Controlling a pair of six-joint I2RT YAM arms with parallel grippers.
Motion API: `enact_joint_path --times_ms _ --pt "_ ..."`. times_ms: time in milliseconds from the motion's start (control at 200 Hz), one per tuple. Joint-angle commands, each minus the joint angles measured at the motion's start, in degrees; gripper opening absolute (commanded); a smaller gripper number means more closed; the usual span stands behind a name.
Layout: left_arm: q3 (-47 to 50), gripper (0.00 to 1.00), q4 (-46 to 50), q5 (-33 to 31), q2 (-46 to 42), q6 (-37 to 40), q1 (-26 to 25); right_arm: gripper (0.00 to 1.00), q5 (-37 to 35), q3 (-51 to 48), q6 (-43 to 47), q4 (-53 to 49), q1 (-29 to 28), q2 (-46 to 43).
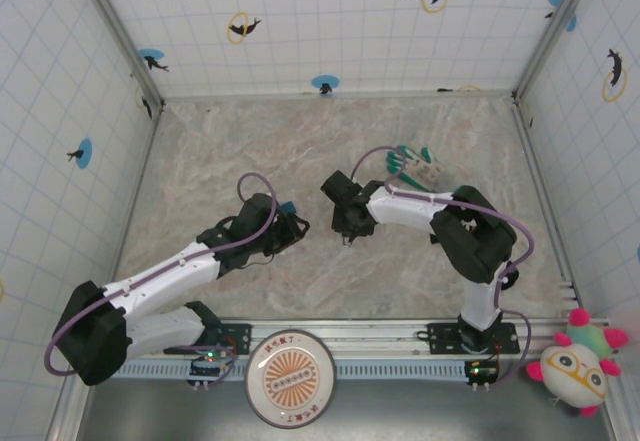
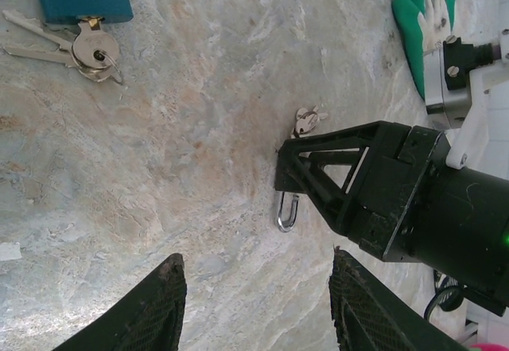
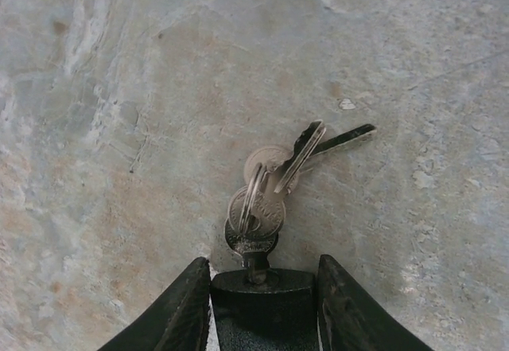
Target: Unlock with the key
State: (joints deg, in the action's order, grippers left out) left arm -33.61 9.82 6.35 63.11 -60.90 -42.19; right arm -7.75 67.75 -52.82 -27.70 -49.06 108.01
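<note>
One key (image 3: 253, 246) in the padlock (image 3: 262, 307) between the right fingers (image 3: 179, 313)

- Top external: fixed high at the near edge, looking down on the whole marble tabletop (image 1: 250, 141).
- Left wrist: low, facing across the tabletop at the right hand (image 2: 290, 169) close by.
- Right wrist: very near, looking down past its own fingers (image 3: 179, 311) at the padlock (image 3: 262, 311) and key bunch (image 3: 266, 192).
- Both wrist views share that padlock and key bunch.
</note>
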Motion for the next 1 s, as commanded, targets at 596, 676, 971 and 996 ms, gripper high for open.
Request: enact_joint_path --times_ms 596,676,971,996 --pt "1.2 0.50 -0.3 -0.8 -0.3 -1.1 0.4 0.46 -4.0 6.3 8.8 -11.3 -3.2 4.8" --pt "1.3 0.50 -0.4 -0.8 -0.3 -1.1 0.4 0.45 -4.6 6.9 9.7 -12.6 -4.0 5.1" --pt "2.0 0.50 -0.9 -0.8 -1.0 -1.1 0.4 0.28 -6.0 6.8 10.7 -13.2 -4.5 7.2" --pt "1.9 0.50 -0.9 -0.8 -0.9 -1.1 0.4 0.27 -5.9 6.9 10.7 -12.8 -4.4 7.3"
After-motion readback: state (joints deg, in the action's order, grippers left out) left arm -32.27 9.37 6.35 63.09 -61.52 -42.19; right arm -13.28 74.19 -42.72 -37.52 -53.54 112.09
